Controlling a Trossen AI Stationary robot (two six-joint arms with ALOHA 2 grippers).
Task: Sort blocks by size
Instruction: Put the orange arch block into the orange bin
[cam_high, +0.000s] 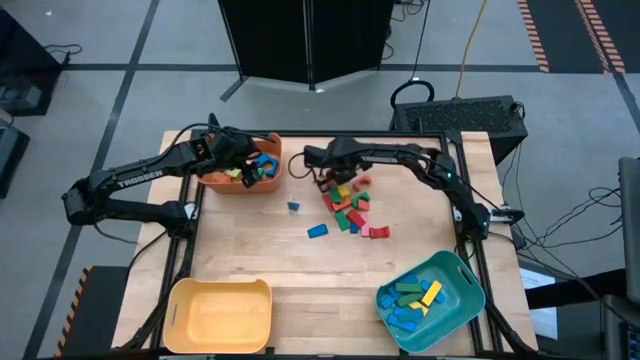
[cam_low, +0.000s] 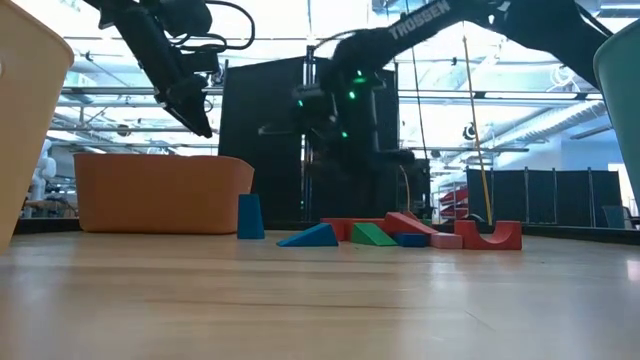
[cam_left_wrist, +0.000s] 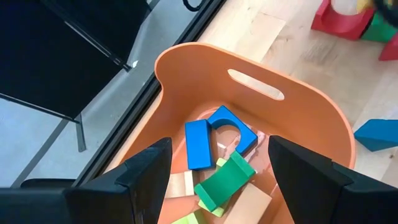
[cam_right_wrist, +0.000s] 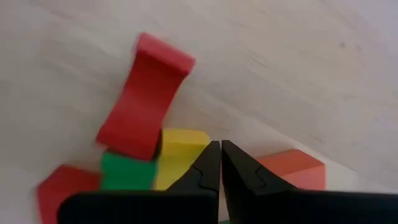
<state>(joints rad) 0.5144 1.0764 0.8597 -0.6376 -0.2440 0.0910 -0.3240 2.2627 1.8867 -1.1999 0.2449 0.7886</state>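
A pile of painted blocks (cam_high: 348, 205), red, green, yellow and blue, lies on the wooden table right of centre. My right gripper (cam_high: 322, 178) is shut at the pile's far left corner. In its wrist view the shut tips (cam_right_wrist: 221, 146) stand over a yellow block (cam_right_wrist: 180, 155), beside a red arch block (cam_right_wrist: 146, 99). My left gripper (cam_high: 243, 163) hangs open over the orange bin (cam_high: 215, 183) with nothing between its fingers (cam_left_wrist: 219, 149). Blue, green and plain wooden blocks (cam_left_wrist: 198, 143) lie in that bin. My right gripper points its shut fingers steeply down at the yellow block (cam_right_wrist: 186, 146) at the pile's edge. I cannot tell whether the tips touch it.
Two blue blocks (cam_high: 294, 206) (cam_high: 318, 231) lie apart from the pile toward the table's middle. A yellow bin (cam_high: 220, 315) stands at the near left corner. At the near right corner a teal bin (cam_high: 455, 275) holds blue, green and yellow blocks. Bare table lies between them.
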